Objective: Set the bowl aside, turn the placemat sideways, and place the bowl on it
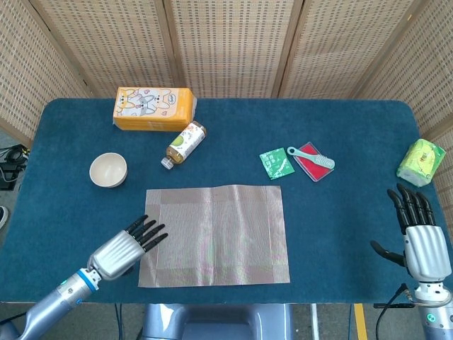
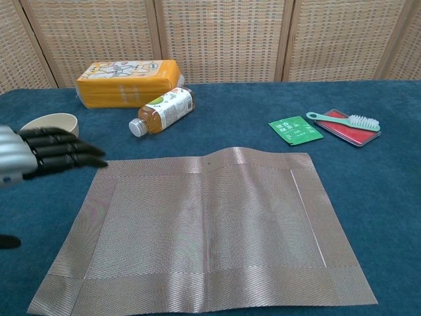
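Note:
A tan woven placemat lies flat near the table's front edge, its long side running left to right. The cream bowl stands on the blue cloth to the far left of the mat, apart from it. My left hand hovers open at the mat's left edge, fingers straight and spread, holding nothing. In the chest view it partly hides the bowl. My right hand is open at the table's right front corner, far from both.
A yellow tissue pack and a lying juice bottle sit behind the mat. A green sachet, a red case with a mint brush lie at the right, a green packet at the right edge.

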Controlling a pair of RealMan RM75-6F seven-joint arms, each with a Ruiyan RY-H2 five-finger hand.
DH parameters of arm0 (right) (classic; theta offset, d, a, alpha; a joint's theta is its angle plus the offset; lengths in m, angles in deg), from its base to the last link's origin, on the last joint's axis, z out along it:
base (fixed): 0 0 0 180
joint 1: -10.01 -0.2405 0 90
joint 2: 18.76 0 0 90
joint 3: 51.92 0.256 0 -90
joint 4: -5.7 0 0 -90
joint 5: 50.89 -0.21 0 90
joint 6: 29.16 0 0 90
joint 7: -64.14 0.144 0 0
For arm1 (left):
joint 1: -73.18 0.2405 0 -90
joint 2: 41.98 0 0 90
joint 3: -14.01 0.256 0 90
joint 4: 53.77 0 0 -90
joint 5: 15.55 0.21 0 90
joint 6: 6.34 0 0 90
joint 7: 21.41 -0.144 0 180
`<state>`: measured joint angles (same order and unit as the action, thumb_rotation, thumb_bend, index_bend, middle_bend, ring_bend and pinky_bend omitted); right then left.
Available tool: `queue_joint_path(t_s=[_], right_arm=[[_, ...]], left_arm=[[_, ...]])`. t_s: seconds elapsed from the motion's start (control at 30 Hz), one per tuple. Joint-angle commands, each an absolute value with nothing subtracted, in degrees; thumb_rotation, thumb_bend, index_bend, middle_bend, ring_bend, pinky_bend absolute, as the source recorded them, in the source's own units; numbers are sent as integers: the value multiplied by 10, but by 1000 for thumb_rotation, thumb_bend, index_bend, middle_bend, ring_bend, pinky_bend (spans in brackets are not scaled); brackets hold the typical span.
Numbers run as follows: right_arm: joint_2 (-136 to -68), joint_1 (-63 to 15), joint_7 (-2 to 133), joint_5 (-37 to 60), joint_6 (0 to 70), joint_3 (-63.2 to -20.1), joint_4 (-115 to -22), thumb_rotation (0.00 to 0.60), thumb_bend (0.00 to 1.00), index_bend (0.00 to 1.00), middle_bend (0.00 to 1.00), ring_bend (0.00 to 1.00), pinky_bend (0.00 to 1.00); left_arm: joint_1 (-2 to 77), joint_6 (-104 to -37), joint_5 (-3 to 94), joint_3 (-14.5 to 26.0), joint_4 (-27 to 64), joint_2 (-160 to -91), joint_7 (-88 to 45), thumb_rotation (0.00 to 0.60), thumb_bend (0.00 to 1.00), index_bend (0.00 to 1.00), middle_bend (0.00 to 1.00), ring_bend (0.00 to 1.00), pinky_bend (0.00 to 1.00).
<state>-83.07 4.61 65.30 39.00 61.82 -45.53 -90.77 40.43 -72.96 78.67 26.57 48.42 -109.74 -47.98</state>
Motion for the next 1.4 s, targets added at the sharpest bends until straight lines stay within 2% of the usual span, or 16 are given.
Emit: queue_joint_path(t_s=[0.03,0.1,0.2,0.33,0.43,0.57,0.7,0.87,1.1,1.17,1.27,1.33,1.4], right_arm=[[-836,43,644,386,609,-457,-906,600,0,0,0,0,0],[-839,41,638,385,606,-457,-905,600,0,0,0,0,0],[-841,40,632,385,604,-457,-905,600,0,0,0,0,0],[-843,39,628,385,604,-456,-905,600,0,0,0,0,0],[-844,39,627,385,604,-456,-905,600,0,0,0,0,0],[-845,39,625,384,604,-456,-904,600,0,0,0,0,0],[-846,38,624,382,602,-455,-903,600,0,0,0,0,0],[-847,37,622,380,599,-455,-902,600,0,0,0,0,0],[-847,37,623,378,597,-455,-901,600,0,0,0,0,0],[-847,37,624,378,598,-454,-901,600,0,0,0,0,0],[-846,37,625,377,598,-454,-901,600,0,0,0,0,0],[-846,37,626,377,598,-454,-900,600,0,0,0,0,0],[-846,36,627,377,597,-454,-900,600,0,0,0,0,0]], left_arm=[[457,-837,749,215,493,-1065,-442,600,0,0,0,0,0],[471,-859,718,194,494,-1062,-431,600,0,0,0,0,0],[468,-847,667,163,479,-1057,-391,600,0,0,0,0,0],[435,-765,577,117,409,-1069,-339,600,0,0,0,0,0],[407,-689,530,94,322,-1104,-291,600,0,11,0,0,0],[378,-609,518,86,210,-1160,-229,600,0,89,0,0,0],[361,-573,542,84,101,-1221,-165,600,0,161,0,0,0],[349,-534,551,87,14,-1273,-122,600,4,246,0,0,0],[337,-499,554,86,-61,-1325,-100,600,127,405,0,0,0],[334,-485,551,85,-73,-1332,-100,600,187,440,0,0,0],[331,-475,550,82,-89,-1342,-102,600,336,484,0,0,0],[330,-476,550,80,-95,-1346,-102,600,433,552,0,0,0],[331,-481,552,77,-98,-1350,-101,600,464,612,0,0,0]])
